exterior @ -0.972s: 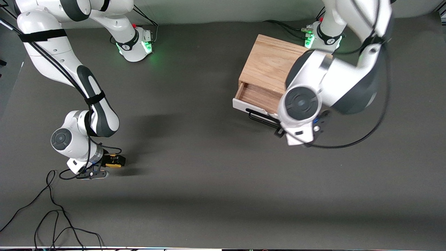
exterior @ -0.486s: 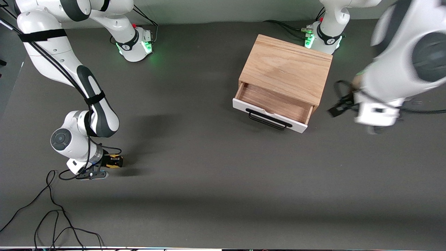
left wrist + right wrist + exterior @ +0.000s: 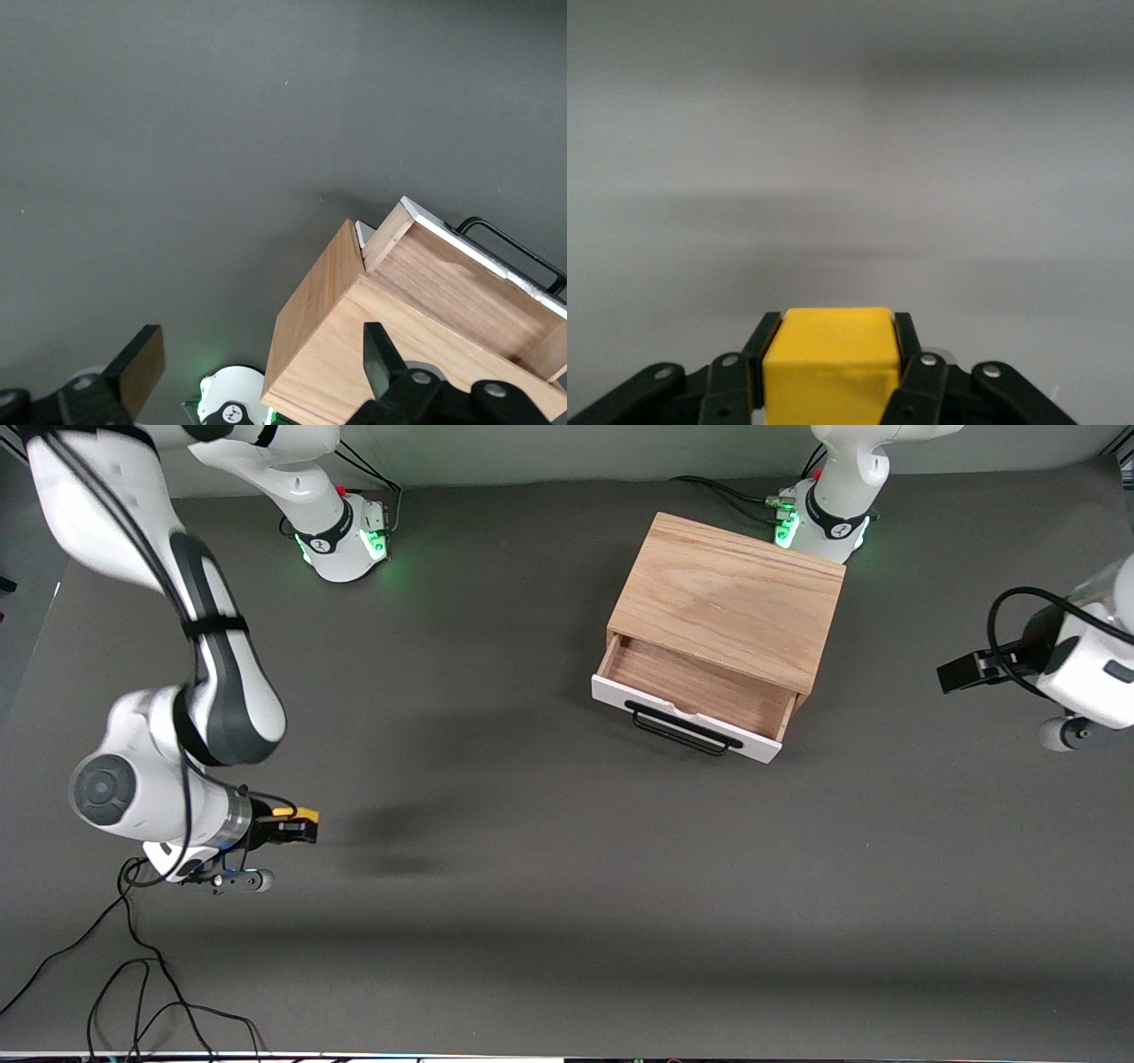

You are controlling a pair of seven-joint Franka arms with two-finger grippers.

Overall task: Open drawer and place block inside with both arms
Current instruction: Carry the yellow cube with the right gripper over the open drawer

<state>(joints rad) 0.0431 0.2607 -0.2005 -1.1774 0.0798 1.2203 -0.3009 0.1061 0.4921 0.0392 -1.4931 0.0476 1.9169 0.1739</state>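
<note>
The drawer (image 3: 700, 688) stands pulled open from the light-oak box (image 3: 728, 598), its wood interior empty, its white front and black bar handle (image 3: 684, 732) toward the front camera. My right gripper (image 3: 299, 827) is shut on the yellow block (image 3: 296, 813) and holds it well above the table near the right arm's end; the right wrist view shows the block (image 3: 828, 359) tight between the fingers. My left gripper (image 3: 955, 675) is open and empty, in the air off the box toward the left arm's end. The left wrist view shows its spread fingers (image 3: 142, 367), the box (image 3: 354, 354) and the open drawer (image 3: 469, 297).
Loose black cables (image 3: 133, 974) lie on the table at the near corner by the right arm's end. The two arm bases (image 3: 341, 536) (image 3: 819, 518) stand along the table's edge farthest from the front camera, the left arm's base close to the box.
My left gripper has let go of the drawer handle and swung away toward the left arm's end. My right gripper has risen off the table with the block.
</note>
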